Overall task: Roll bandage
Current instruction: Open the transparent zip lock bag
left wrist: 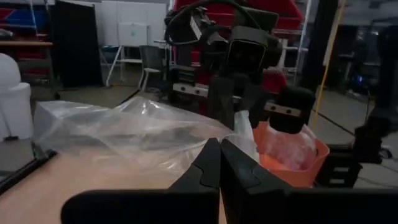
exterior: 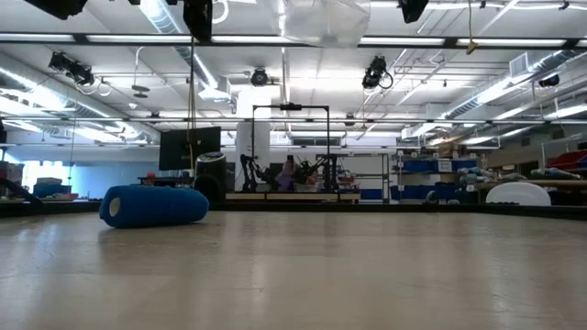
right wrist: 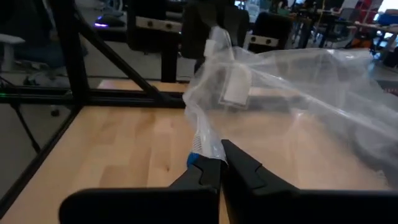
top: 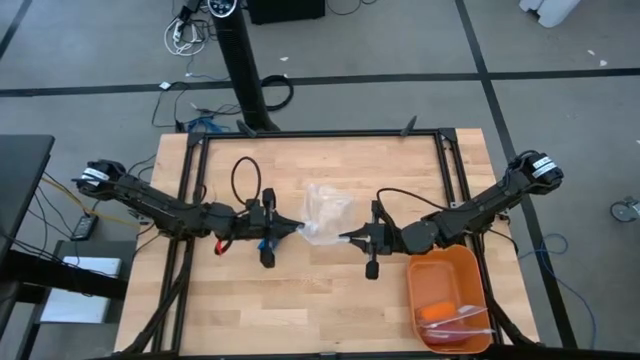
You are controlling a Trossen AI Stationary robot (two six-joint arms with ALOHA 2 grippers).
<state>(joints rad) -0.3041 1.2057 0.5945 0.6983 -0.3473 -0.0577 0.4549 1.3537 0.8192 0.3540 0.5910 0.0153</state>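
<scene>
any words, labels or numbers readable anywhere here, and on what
None can be read.
The white tab on the clear plastic bag: looks blank or too blurred to tell.
The orange tray and the blue bandage roll: no print shows.

Two dark jointed arms, black cable loops, pale cuffs, possibly white-banded.

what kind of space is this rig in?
Looks like an industrial robotics lab or workshop. The low view shows exposed ceiling ducts, another framed rig across the floor, and storage shelving. The wooden table sits in a black frame.
</scene>
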